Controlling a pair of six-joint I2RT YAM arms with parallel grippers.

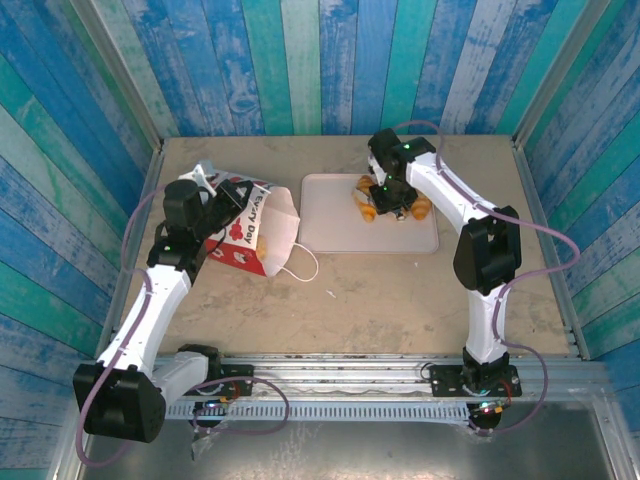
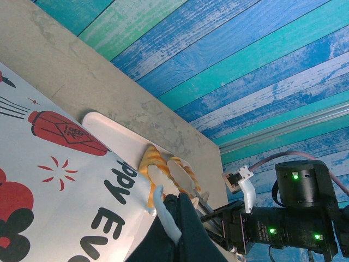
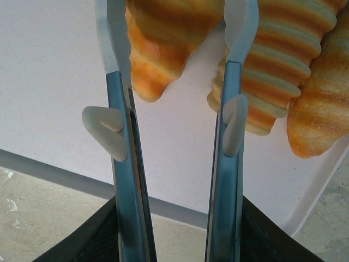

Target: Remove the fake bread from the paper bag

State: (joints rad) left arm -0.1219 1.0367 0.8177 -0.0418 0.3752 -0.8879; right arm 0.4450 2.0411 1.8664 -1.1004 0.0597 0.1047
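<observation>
Right pincer (image 3: 177,33) tight around croissant (image 3: 163,57)

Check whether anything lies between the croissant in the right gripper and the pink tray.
Nothing visible does. The ridged orange toy croissant sits in the right gripper over a bare patch of the pale pink rectangular tray. Two more golden toy pastries lie beside it, not under it.

Glossy plastic bread (image 3: 158,49), matt paper bag (image 1: 250,228) (printed)
</observation>
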